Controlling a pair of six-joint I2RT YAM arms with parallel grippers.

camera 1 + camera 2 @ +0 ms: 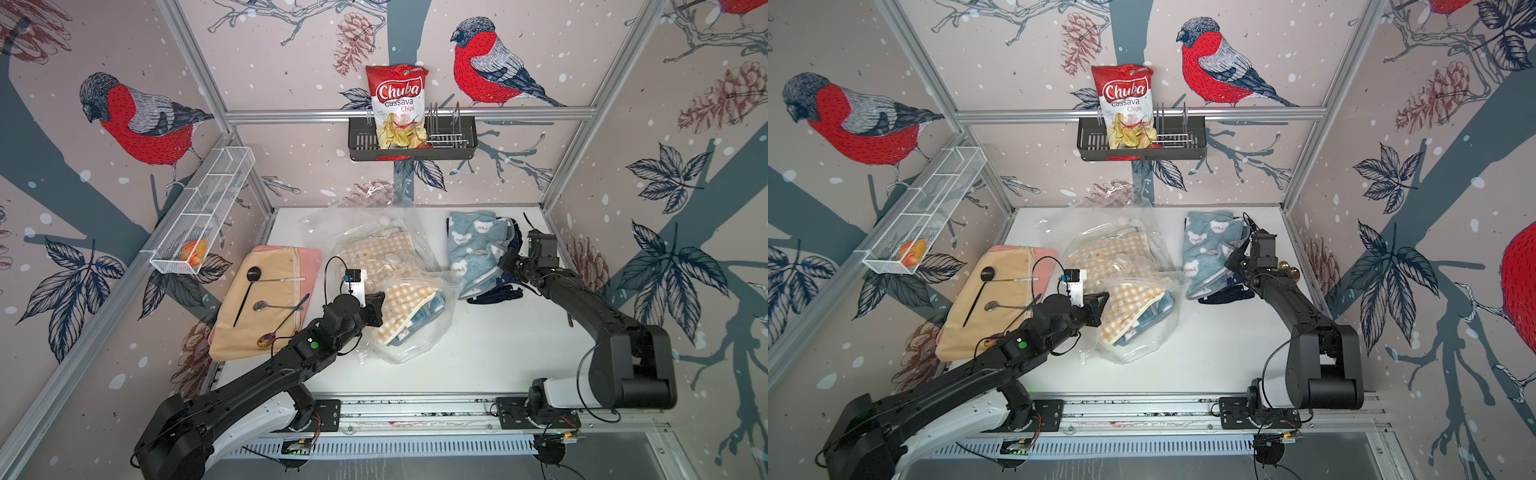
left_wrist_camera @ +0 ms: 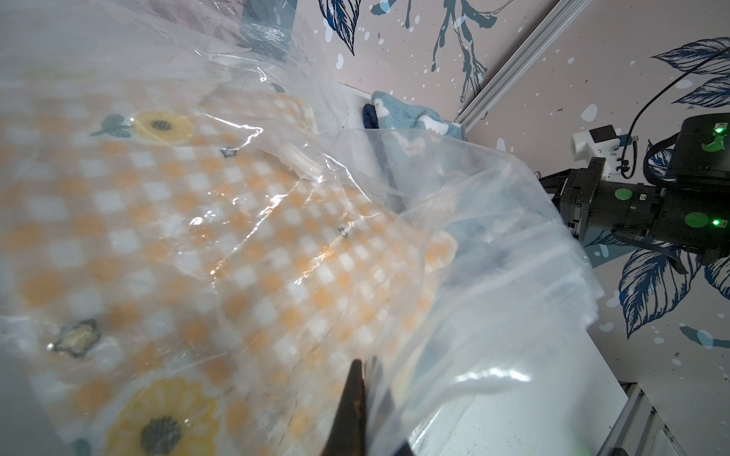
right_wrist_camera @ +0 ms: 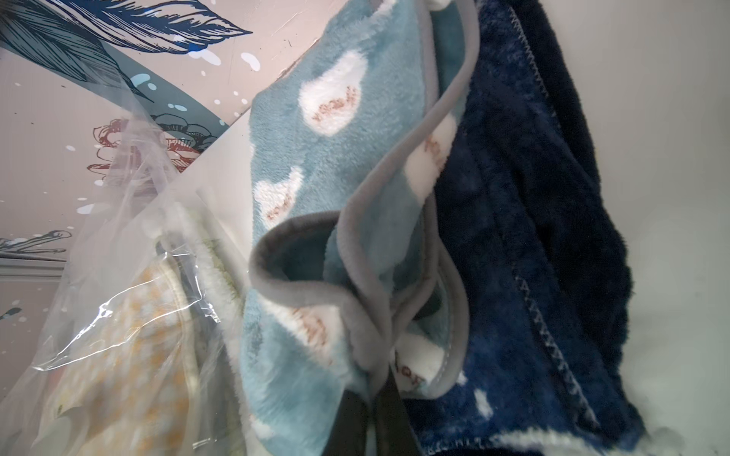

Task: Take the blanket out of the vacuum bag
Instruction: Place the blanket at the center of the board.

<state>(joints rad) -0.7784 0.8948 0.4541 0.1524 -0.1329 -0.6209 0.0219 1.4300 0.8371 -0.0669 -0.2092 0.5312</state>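
Observation:
The vacuum bag (image 1: 361, 224) (image 1: 1090, 226) lies crumpled mid-table, clear and crinkly, with an orange-checked flower blanket (image 1: 382, 249) (image 1: 1121, 249) (image 2: 197, 237) inside it. My left gripper (image 1: 382, 301) (image 2: 365, 379) is shut on a fold of the bag's plastic (image 2: 493, 256) at its near side. Outside the bag, to its right, lies a light blue blanket with white bears (image 1: 473, 245) (image 1: 1208, 245) (image 3: 316, 158). My right gripper (image 1: 505, 259) (image 1: 1231, 259) (image 3: 381, 391) is shut on this blanket's grey hem. A navy blanket (image 1: 494, 293) (image 3: 513, 237) lies under it.
A beige and pink folded cloth (image 1: 282, 266) at the left carries a black ladle (image 1: 253, 274) and spoons. A white wire basket (image 1: 208, 208) hangs on the left wall. A black rack (image 1: 411, 156) on the back wall holds a chips bag (image 1: 397, 104).

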